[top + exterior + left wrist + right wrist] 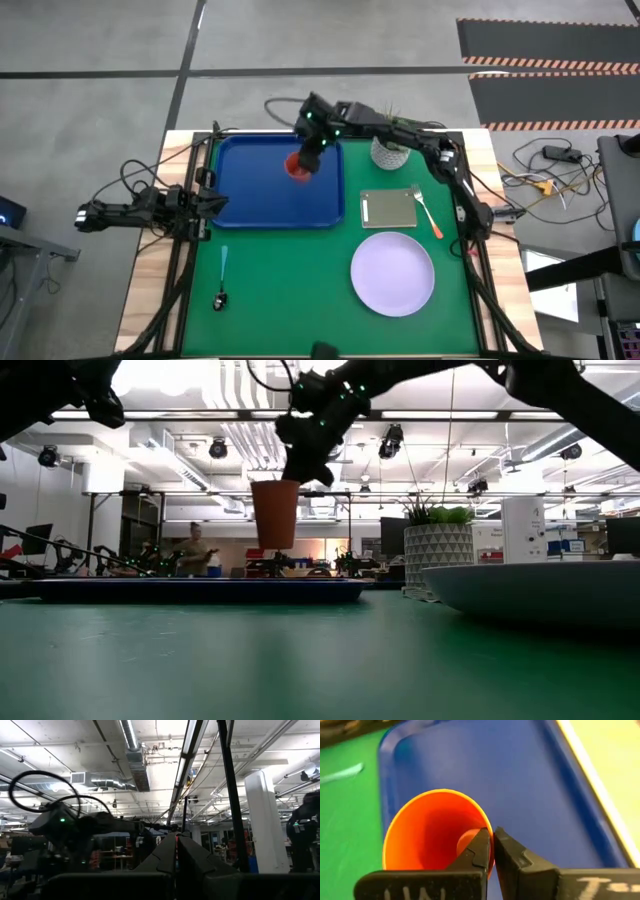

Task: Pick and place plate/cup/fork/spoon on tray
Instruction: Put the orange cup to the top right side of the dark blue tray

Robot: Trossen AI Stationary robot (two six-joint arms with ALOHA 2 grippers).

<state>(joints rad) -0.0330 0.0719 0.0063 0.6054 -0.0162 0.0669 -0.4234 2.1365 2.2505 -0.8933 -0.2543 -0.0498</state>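
My right gripper (305, 160) is shut on the orange-red cup (298, 167), held above the blue tray (250, 200) at the table's far left; the cup also shows in the low view (275, 512) and the right wrist view (427, 832). The lavender-white plate (392, 273) lies on the green mat at the near right. The orange-handled fork (428, 214) lies beside the grey-green pad. The blue-handled spoon (221, 280) lies at the near left. My left gripper (176, 852) is shut, parked by the tray's left edge (215, 203). My right gripper pinches the cup's rim wall (487, 840), one finger (477, 852) inside the cup and one (512, 857) outside. The fingers come from above, pointing down. The cup hangs upright below them, lifted clear above the tray.
A white pot with a green plant (391, 150) stands at the far right behind a grey-green square pad (390, 207). Green mat lies bare between the spoon and the plate.
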